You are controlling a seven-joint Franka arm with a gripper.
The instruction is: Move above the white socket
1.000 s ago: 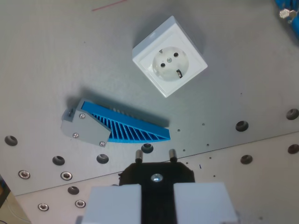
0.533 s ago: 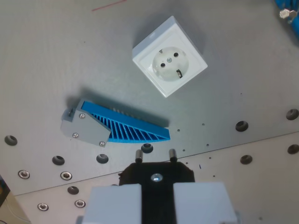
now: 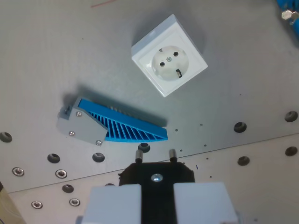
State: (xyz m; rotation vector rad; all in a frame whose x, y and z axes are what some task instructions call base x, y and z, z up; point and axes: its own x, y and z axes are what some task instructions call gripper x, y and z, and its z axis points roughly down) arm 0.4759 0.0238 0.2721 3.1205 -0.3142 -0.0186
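The white socket [image 3: 169, 56] is a square box with a round face and two pin holes, lying turned like a diamond in the upper middle of the wrist view. My gripper [image 3: 157, 198] sits at the bottom edge, its pale fingers [image 3: 114, 203] shut on a black plug [image 3: 157, 173]. The plug's two metal pins [image 3: 138, 154] point up the picture toward the socket. The socket lies well beyond the pins and slightly to the wrist view's right.
A blue ribbed wedge with a grey screwed end block [image 3: 112, 126] lies between plug and socket, toward the wrist view's left. The grey metal plate [image 3: 56, 56] has rows of holes [image 3: 239, 126] and a seam along the bottom. A blue part [image 3: 289, 11] shows at the top right corner.
The whole scene has shifted slightly left and up in the picture, most visibly the wedge and the holes, so the camera has moved a little. The plug stays in my grip.
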